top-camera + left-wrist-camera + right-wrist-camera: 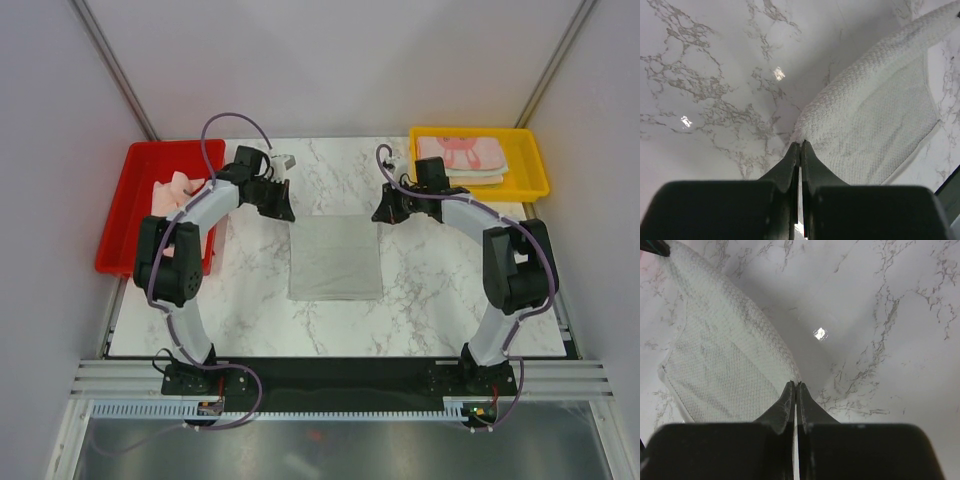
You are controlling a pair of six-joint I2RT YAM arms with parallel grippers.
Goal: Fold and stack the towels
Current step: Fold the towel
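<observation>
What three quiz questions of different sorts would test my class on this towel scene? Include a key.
1. True or false: the left gripper and right gripper each pinch a far corner of the spread towel.
2. The folded stack lies in: A red tray; B yellow tray; C no tray.
3. Fill in: the crumpled towel lies in the ___ tray.
Key: 1 true; 2 B; 3 red tray.

Plain pale walls (320,60) enclose a white marble-patterned table (430,300) under even light.
</observation>
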